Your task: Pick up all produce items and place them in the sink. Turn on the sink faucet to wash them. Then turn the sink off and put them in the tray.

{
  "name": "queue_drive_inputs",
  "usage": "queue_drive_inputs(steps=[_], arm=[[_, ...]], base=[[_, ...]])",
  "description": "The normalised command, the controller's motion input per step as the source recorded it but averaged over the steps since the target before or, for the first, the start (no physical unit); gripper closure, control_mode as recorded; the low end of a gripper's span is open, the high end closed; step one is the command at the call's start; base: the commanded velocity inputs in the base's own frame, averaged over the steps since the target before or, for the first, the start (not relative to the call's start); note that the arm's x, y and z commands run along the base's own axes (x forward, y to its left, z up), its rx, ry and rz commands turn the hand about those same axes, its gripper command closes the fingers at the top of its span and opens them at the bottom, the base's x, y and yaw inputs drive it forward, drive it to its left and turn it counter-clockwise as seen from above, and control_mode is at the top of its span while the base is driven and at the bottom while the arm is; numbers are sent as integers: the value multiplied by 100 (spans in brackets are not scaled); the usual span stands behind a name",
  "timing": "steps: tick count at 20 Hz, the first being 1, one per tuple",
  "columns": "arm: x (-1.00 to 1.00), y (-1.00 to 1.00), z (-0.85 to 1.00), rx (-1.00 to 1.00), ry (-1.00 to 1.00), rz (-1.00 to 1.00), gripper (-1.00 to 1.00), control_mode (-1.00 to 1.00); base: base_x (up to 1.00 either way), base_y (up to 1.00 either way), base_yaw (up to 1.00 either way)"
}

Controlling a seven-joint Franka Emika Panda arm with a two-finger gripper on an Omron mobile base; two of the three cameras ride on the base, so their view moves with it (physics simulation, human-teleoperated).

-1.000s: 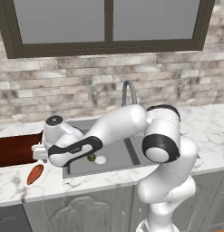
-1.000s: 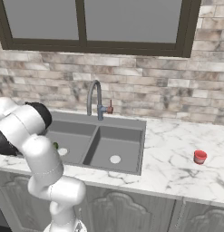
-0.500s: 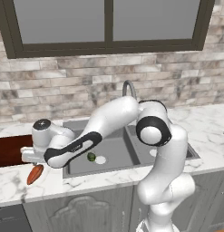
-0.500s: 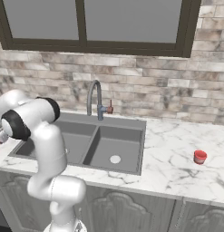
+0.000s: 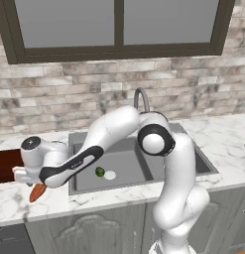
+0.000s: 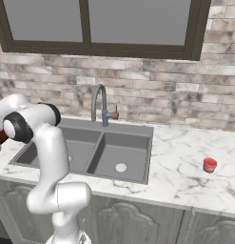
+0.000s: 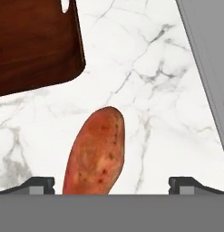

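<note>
End effector (image 7: 111, 186) spread wide, empty, poised above orange-red vegetable (image 7: 95, 153) lying on desk (image 7: 145, 90) between tray (image 7: 36, 45) and sink (image 5: 124, 166); lime-like fruit (image 5: 99, 172) sits in the basin.

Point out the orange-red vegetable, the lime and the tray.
orange-red vegetable (image 7: 96, 154): hand view, middle of its body.
lime (image 5: 99, 172): left base view, its top, in the sink basin.
tray (image 7: 31, 45): hand view, its dark wooden floor.
</note>
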Motion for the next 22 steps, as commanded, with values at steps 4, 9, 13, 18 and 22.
queue_drive_inputs(steps=[4, 9, 13, 18, 22], arm=[[0, 0, -23, -1, 0, 0, -100, -100], [0, 0, -19, 0, 0, 0, -100, -100], [4, 0, -9, 0, 0, 0, -100, -100], [0, 0, -19, 0, 0, 0, -100, -100], [0, 0, -18, 0, 0, 0, -100, -100]], base=[[0, 0, 0], [0, 0, 0], [0, 0, 0], [0, 0, 0], [0, 0, 0]])
